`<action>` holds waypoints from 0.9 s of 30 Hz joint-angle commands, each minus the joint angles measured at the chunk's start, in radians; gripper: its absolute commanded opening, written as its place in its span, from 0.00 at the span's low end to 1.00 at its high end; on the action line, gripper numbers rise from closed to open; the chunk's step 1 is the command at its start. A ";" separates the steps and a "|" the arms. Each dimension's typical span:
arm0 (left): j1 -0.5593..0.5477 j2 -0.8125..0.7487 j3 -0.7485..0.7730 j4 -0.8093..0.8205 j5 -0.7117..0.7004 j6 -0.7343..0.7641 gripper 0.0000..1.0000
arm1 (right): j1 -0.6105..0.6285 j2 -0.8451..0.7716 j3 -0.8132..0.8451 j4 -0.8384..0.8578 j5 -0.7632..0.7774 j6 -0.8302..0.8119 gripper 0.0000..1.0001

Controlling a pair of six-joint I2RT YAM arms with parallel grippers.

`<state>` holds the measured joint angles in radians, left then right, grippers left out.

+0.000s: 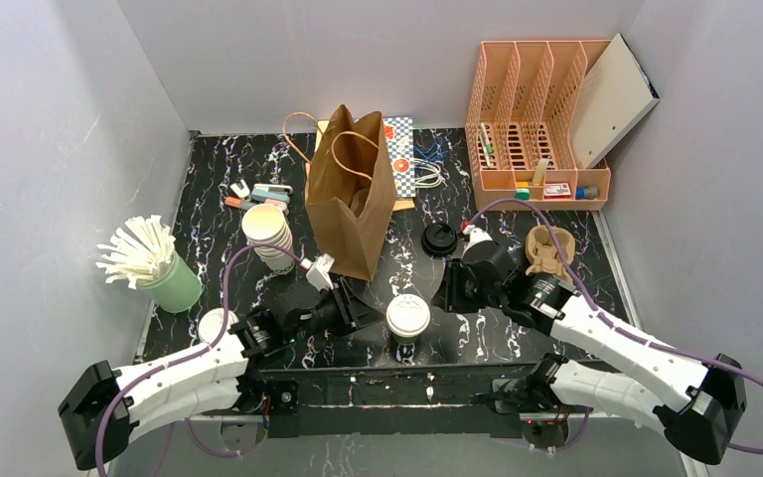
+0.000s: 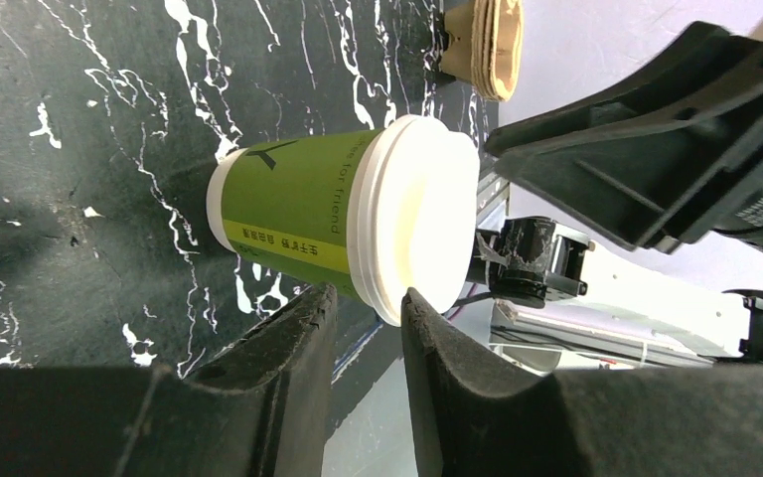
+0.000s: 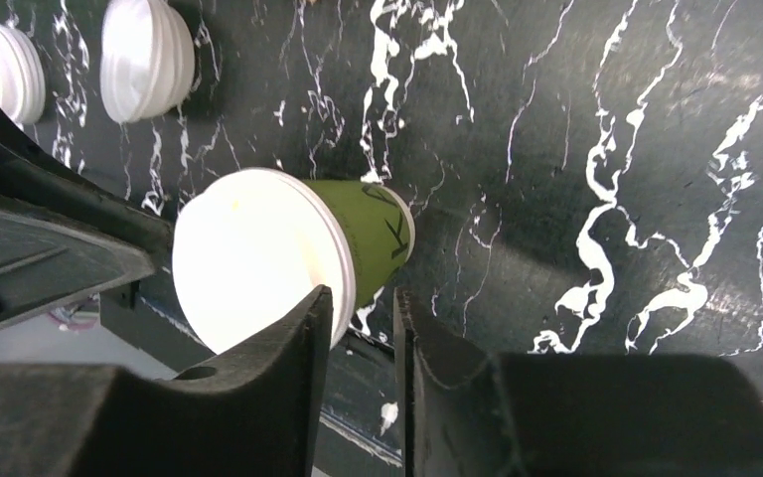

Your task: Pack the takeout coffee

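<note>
Marble table (image 1: 209,164): left pincer (image 2: 368,306), right pincer (image 3: 361,298) barely parted, empty, flanking cup (image 2: 288,209).

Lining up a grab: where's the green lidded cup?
Top view, centre, near edge: the green cup stands in front of the brown bag and black lid.

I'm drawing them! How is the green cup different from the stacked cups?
The green cup wears a white lid; the stacked cups have none. The green cup has green sides; the stacked cups are cream. The green cup is single; the stacked cups nest. Both stand on the table.
</note>
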<state>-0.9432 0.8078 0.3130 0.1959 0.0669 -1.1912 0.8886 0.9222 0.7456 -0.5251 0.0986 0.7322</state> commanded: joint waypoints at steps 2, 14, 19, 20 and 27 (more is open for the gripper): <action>-0.017 0.013 -0.014 0.072 0.012 -0.021 0.28 | -0.029 -0.028 -0.043 0.073 -0.133 0.018 0.35; -0.020 0.066 -0.016 0.118 0.023 -0.021 0.27 | -0.045 -0.009 -0.089 0.124 -0.200 0.018 0.31; -0.020 0.078 -0.024 0.127 0.018 -0.020 0.23 | -0.048 -0.009 -0.102 0.130 -0.204 0.018 0.29; -0.020 0.080 -0.027 0.126 0.016 -0.020 0.22 | -0.049 -0.008 -0.104 0.129 -0.204 0.017 0.29; -0.020 0.077 -0.049 0.129 0.004 -0.025 0.15 | -0.054 -0.009 -0.118 0.139 -0.213 0.019 0.27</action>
<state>-0.9581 0.8818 0.2924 0.3389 0.0864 -1.2198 0.8368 0.9169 0.6430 -0.4248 -0.0940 0.7544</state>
